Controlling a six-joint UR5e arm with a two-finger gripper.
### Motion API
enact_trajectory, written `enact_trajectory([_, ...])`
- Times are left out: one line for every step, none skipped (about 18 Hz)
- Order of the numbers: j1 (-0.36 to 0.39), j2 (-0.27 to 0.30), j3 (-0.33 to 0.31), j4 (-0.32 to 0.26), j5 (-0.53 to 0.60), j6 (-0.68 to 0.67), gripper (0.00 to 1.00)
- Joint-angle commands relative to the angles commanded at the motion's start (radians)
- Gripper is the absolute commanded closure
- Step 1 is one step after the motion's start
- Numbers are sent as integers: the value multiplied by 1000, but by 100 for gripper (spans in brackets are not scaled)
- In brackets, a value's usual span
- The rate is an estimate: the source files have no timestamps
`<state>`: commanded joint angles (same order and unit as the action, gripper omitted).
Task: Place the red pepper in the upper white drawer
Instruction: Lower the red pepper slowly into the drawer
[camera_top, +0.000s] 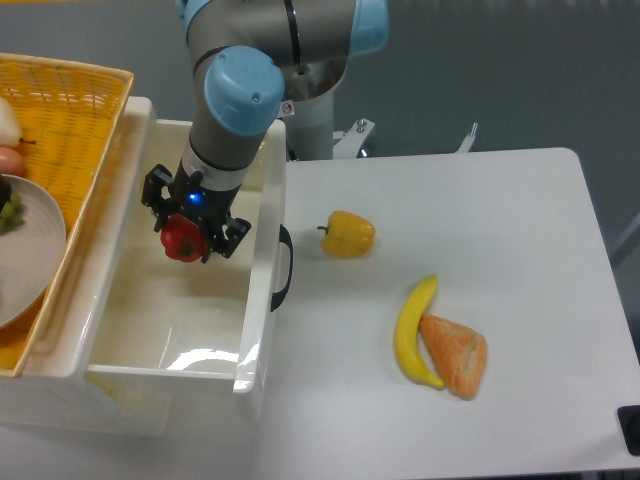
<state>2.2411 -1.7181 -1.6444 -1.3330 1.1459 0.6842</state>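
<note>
Gleaming red pepper (181, 240) in end effector (192, 230) over upper white drawer (262, 300)

smooth white rectangular desk (500, 210) with rounded corners, plain grey-blue floor beyond its far edge (500, 70), soft even overhead light, faint glare on the desk top, small dark object at the lower right corner (630, 428)
</note>
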Motion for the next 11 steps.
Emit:
enact_trajectory([0, 0, 2, 2, 0, 0, 76])
enact_trajectory([0, 0, 0, 2, 0, 0, 74])
enact_trajectory([0, 0, 2, 2, 0, 0, 73])
enact_trajectory([0, 0, 2, 3, 0, 2, 73])
enact_trajectory([0, 0, 2, 3, 0, 2, 73])
enact_trajectory([0, 0, 2, 3, 0, 0, 73])
enact_trajectory([0, 0, 2, 3, 0, 0, 73])
enact_trajectory([0, 0, 2, 3, 0, 2, 72])
enact_trajectory([0, 0, 2, 3, 2, 2, 72])
enact_trajectory([0, 0, 2, 3, 2, 0, 67])
enact_trajectory([0, 2, 3, 3, 2, 0, 65])
